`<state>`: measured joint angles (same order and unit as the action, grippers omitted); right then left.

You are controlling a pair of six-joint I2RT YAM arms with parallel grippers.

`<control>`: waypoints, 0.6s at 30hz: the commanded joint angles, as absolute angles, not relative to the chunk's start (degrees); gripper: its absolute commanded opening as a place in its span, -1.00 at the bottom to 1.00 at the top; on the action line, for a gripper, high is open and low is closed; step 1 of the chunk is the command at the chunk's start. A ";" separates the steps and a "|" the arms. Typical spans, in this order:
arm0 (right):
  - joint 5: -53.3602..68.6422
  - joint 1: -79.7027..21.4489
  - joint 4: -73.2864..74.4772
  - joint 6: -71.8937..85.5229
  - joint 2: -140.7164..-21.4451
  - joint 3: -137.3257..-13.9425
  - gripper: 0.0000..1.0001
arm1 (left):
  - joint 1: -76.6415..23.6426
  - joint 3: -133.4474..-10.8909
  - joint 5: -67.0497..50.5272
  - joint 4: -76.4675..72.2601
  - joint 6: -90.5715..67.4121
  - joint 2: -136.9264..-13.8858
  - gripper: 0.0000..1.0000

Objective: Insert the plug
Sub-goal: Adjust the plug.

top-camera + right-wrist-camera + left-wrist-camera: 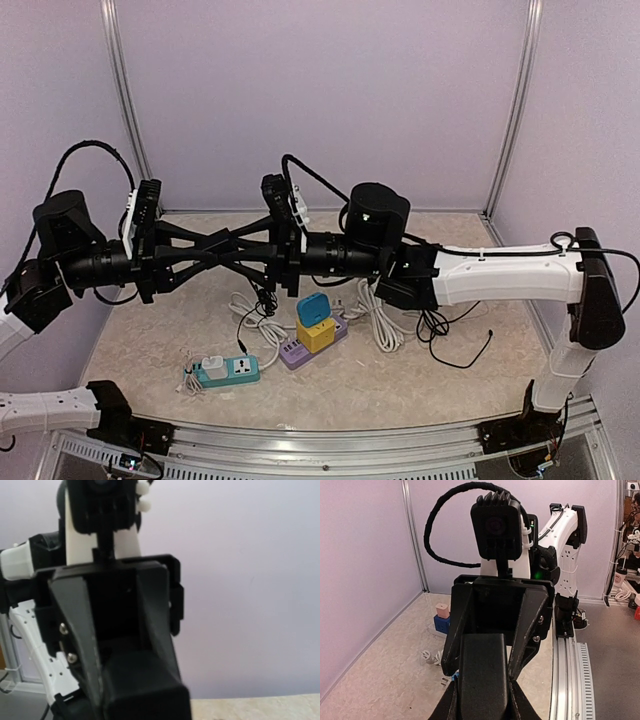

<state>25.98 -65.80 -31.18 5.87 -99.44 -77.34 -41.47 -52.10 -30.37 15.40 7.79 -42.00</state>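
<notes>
white plug on strip, below left hand

Right gripper dead ahead, super close, wrist camera on top, black cable loop behind. Pink piece sits on blue block, lower left. Rail at right edge.

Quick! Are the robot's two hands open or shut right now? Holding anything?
Left gripper: closed on a black block.
Right gripper: partly open; nothing seen in it.
</notes>
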 commanded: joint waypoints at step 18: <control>17.99 -65.39 -1.24 -2.99 -99.59 -87.40 -1.00 | -38.91 -44.54 -23.76 16.29 2.13 -38.34 0.61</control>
